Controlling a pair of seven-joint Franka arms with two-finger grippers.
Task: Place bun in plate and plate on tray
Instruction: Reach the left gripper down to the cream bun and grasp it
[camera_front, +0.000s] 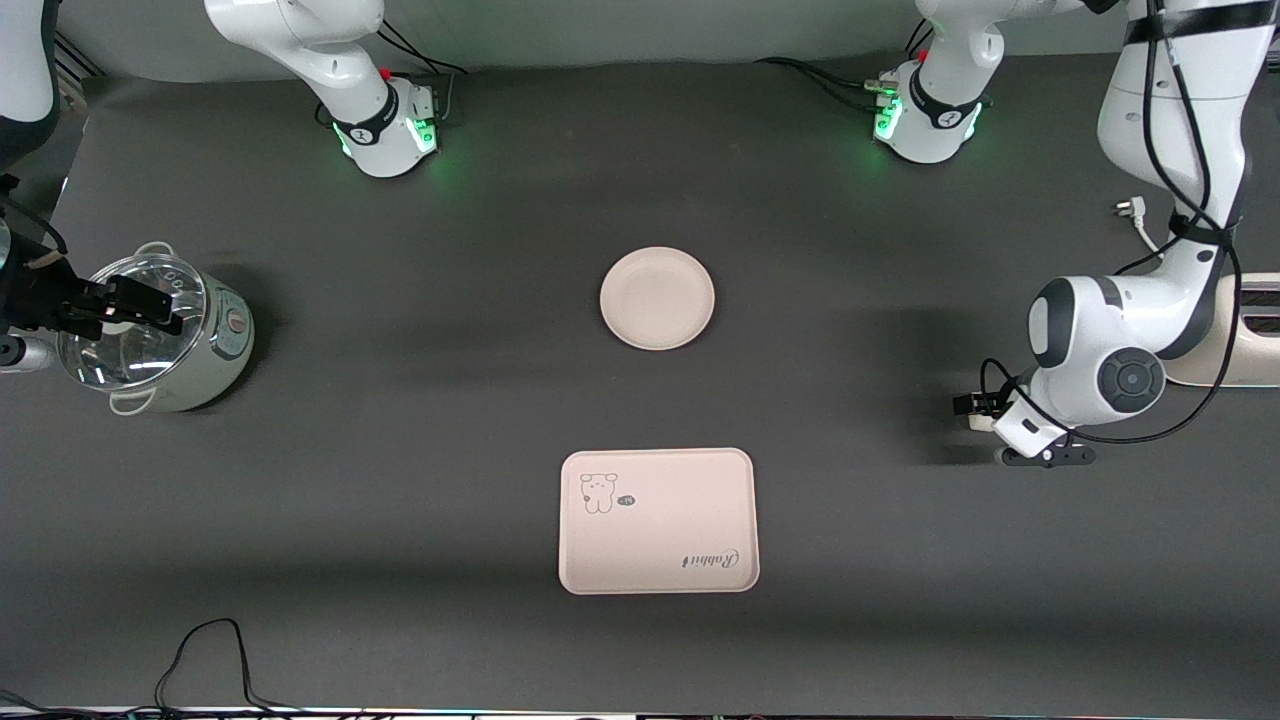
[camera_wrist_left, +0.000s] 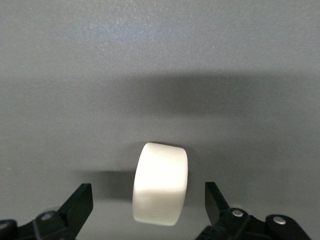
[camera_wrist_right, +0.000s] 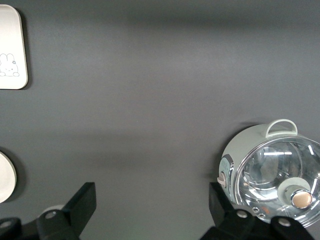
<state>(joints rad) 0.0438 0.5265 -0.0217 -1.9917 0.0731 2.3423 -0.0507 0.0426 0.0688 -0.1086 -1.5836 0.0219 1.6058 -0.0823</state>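
Front view: "Rabbit" script marks the tray (camera_front: 657, 520), at 6 o'clock from the plate (camera_front: 657, 298). Left gripper (camera_wrist_left: 150, 205), fingers spread, straddles the bun (camera_wrist_left: 160, 183) on the table. Right gripper (camera_wrist_right: 152, 205), spread, hovers above a glass-lidded pot (camera_front: 160, 335).

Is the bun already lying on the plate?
No, the plate is bare; the bun lies on the table between the left gripper's open jaws.

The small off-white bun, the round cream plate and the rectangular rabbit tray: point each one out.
small off-white bun (camera_wrist_left: 160, 190): left wrist view, its curved side.
round cream plate (camera_front: 657, 298): front view, its centre.
rectangular cream rabbit tray (camera_front: 657, 525): front view, its bare middle.
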